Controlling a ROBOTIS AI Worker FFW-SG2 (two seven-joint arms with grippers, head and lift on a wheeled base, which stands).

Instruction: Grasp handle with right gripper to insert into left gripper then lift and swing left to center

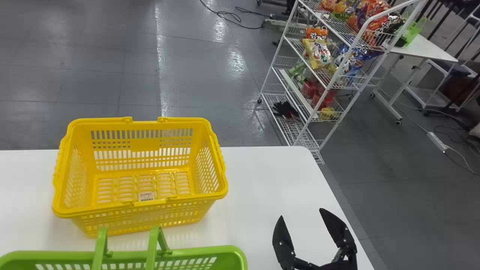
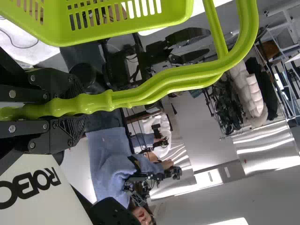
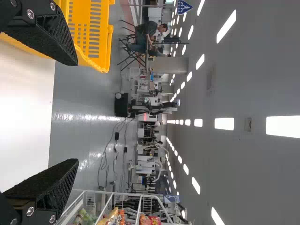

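Near the bottom edge of the head view, my right gripper (image 1: 301, 212) is spread wide over the white table, right of the green basket (image 1: 210, 250), with nothing held. The right wrist view also has this right gripper (image 3: 76, 112) open, its two black fingers far apart. At the head view's lower left, the basket's green handles (image 1: 98, 249) stand raised. In the left wrist view, my left gripper (image 2: 85, 107) is closed around the joined handle bars (image 2: 164, 83), and the green basket (image 2: 124, 29) is beside them. The basket's near part is cut off in the head view.
An empty yellow basket (image 1: 140, 214) stands on the white table (image 1: 262, 172), just beyond the green one. Past the table's far right corner is a white wire rack (image 1: 307, 107) with snack bags. Another white table (image 1: 427, 48) is farther back.
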